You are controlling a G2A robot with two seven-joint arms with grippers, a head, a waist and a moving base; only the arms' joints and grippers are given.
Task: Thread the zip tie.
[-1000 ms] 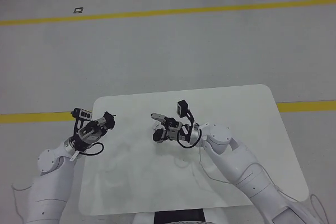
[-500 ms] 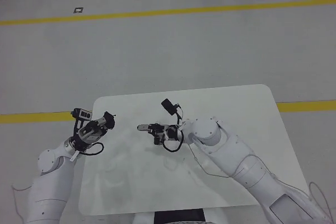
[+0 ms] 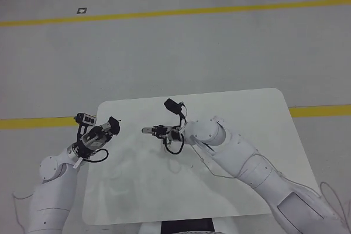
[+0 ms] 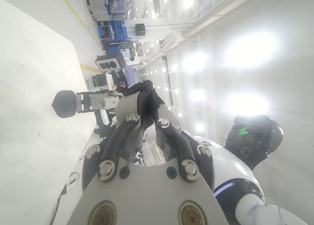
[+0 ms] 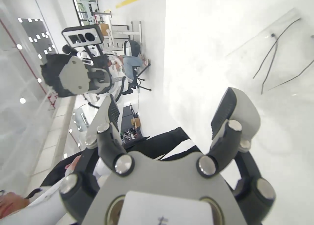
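Zip tie, thin dark plastic strip; lies flat and loose on the white round-cornered surface, apart from the fingers of the right end effector, seen from that arm's wrist; which side of the surface it lies on cannot be told.

Count of ties: at least two strips, perhaps three, two of them crossing or meeting at one end; the exact number is uncertain.

Right end effector, grey with black links; fingers spread apart, nothing between them; held over the middle-left of the surface, pointing left.

Left end effector, same make, fingertips wrapped in black material; fingers drawn together; whether a tie is nipped between them cannot be told; held at the left edge of the surface, facing right toward the other.

Count of end effectors: two, facing each other, near but not touching.

Count of surfaces: one.

Yellow floor stripes: two, one far, one running left and right behind the surface.

Progress, as judged: early; no tie shows a closed loop, and no tail is seen entering a head; the strips on the surface look unthreaded. Left to do: take up a tie, bring tail to head, feed it through.
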